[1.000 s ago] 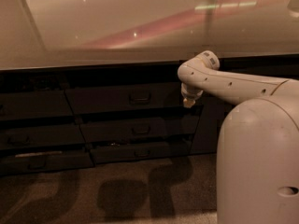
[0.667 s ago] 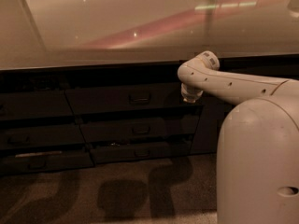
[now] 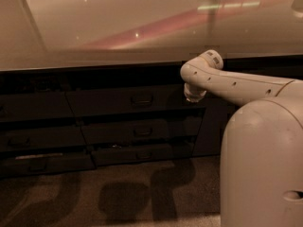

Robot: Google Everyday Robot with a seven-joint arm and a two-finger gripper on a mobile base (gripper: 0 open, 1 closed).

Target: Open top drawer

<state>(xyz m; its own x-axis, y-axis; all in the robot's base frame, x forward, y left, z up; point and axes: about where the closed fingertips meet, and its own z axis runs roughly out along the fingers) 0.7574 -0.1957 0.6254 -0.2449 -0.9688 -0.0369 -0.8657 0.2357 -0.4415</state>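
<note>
Hardly anything has shifted since a second ago: every drawer front sits as it did.

Nearest us, below and to the right of the jaws, bulks the robot's pale body [image 3: 262, 164]. The floor [image 3: 118, 197], well below the jaws, carries soft shadows. From the body, the arm [image 3: 236, 83] reaches leftward and bends down at its last joint. It ends in the gripper, which hangs in front of the right end of the top drawer [image 3: 104, 102]. We cannot tell whether the jaws stand wide or narrow.

The top drawer looks fully shut, its dark front level with its neighbours. Its long axis runs side to side, under the counter edge. Its small handle [image 3: 142, 100] sits at the middle of that front, to the left of the jaws and at about their height, clearly apart from them. We judge that the coming move draws the jaws back towards the robot, slightly to the right.

Below and left of the jaws lie the middle drawer [image 3: 113, 132] and the bottom drawer [image 3: 118, 154], both shallower, with similar handles that should not be mistaken for the target. Farthest back, above the jaws, spreads the pale counter [image 3: 118, 27].
</note>
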